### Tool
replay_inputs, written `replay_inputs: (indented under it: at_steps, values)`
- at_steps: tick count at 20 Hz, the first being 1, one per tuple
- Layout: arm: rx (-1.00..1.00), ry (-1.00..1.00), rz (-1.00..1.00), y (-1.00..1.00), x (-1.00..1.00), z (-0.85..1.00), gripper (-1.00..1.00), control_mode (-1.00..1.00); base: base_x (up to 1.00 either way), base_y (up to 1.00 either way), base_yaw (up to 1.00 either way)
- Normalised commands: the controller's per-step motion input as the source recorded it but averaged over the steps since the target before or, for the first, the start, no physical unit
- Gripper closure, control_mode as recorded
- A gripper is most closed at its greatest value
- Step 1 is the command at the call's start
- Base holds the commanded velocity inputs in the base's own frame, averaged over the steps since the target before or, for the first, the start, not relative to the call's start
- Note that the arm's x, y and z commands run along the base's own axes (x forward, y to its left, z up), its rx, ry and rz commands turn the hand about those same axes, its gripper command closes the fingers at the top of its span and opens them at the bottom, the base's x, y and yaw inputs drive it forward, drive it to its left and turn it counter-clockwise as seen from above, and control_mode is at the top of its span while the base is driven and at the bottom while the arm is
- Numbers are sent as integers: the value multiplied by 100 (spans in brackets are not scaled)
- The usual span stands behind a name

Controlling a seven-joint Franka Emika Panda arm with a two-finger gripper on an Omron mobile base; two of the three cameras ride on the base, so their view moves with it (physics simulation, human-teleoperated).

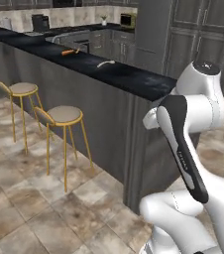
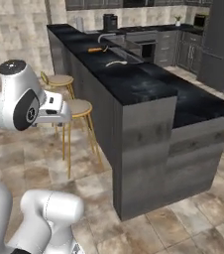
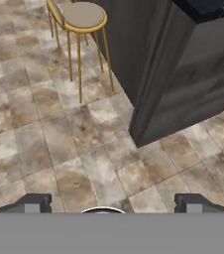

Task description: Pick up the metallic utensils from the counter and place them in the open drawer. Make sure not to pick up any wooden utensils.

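The long black marbled counter (image 1: 109,69) runs over a grey wood-grain front with two gold-legged stools (image 1: 63,116) beside it, the silver spoon (image 1: 105,63) and farther-off orange utensil (image 1: 69,51) lying apart on top, while the gripper (image 3: 111,203), fingers spread wide and empty, points at the tiled floor (image 3: 84,149).

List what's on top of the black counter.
On the counter: an orange utensil and, nearer the robot, a silver-white utensil, lying apart. Its far end is bare. The orange utensil looks wooden.
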Motion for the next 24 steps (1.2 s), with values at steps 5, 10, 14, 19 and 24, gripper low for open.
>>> replay_inputs:
  at_steps: [5,10,14,19,24]
  values:
    - [0,0,0,0,0,0,-100,100,2,100,-46]
    - [0,0,0,0,0,0,-100,100,0,100,-38]
    - [0,0,0,0,0,0,-100,100,0,100,-33]
    - [0,0,0,0,0,0,-100,100,0,100,-29]
    - [0,0,0,0,0,0,-100,100,25,100,-32]
